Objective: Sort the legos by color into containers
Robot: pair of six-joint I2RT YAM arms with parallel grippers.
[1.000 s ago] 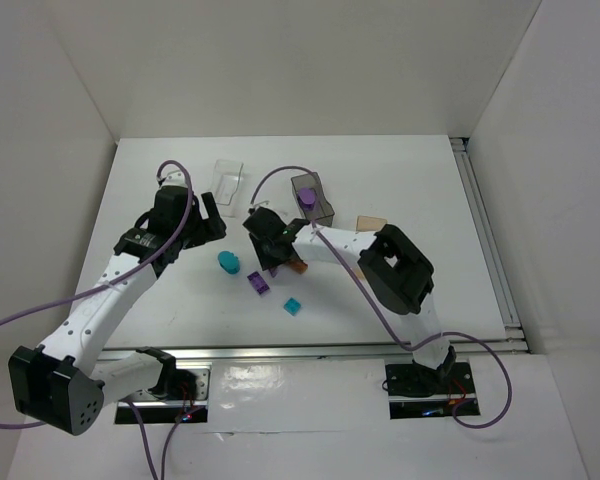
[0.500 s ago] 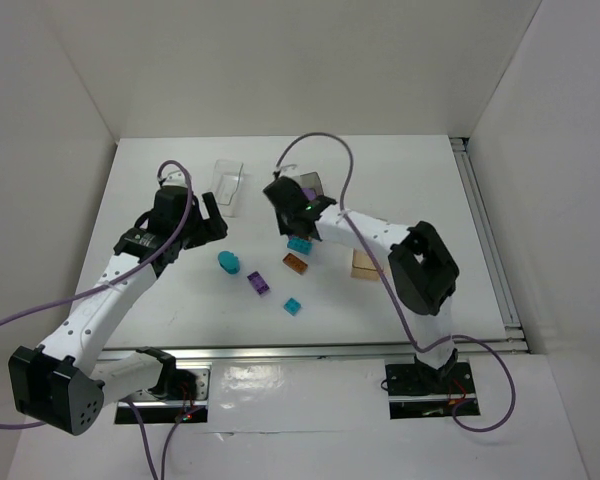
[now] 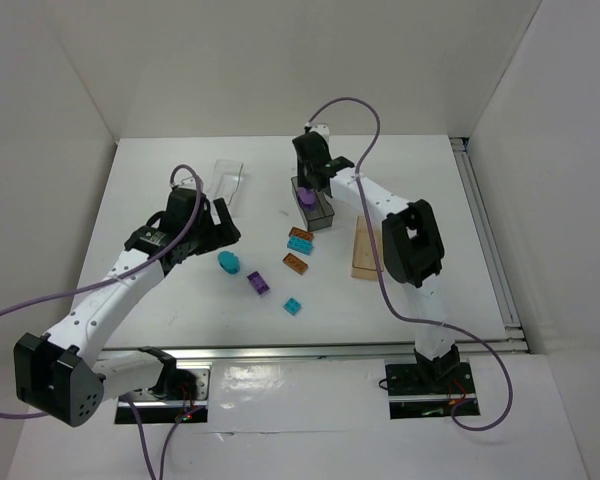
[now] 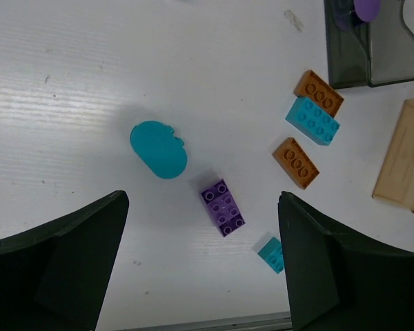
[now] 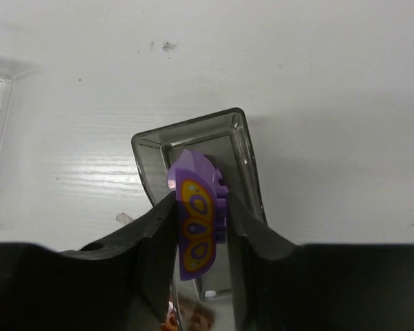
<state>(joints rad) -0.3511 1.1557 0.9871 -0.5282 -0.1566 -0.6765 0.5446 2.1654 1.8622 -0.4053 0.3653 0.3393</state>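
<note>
**Desk:** What lies nearest the arms?

**Photographer:** A small teal brick [image 3: 293, 306], then a purple brick [image 3: 259, 283] and a teal oval [image 3: 228, 262], all loose on the white surface [image 3: 430, 200]. The left pincer [image 4: 201, 200] hangs over them, spread wide and carrying nothing.

**Desk:** And beyond those?

**Photographer:** An orange-brown brick [image 3: 296, 263] lies by itself. Just past it, a larger teal brick [image 3: 300, 243] sits right against a second orange-brown brick [image 4: 319, 92]. To the right, the orange-tan bin [image 3: 368, 250] shows nothing inside.

**Desk:** Has anything been sorted?

**Photographer:** One piece is on the verge. At the far middle, the right pincer [image 5: 200, 201] pinches a purple oval piece [image 5: 192, 224] directly above the smoky grey bin [image 5: 193, 131]. I cannot tell whether anything already lies in that bin beneath it. The clear bin [image 3: 227, 180], at the far left, looks bare.

**Desk:** So what's the tally?

**Photographer:** By my count, six pieces wait on the surface: three teal, two orange-brown and one purple. I judge the job to be in its early part. The purple colour is under way at the grey bin. Teal and orange-brown have no piece in any bin that I can see, and the loose purple brick has yet to join the oval.
</note>
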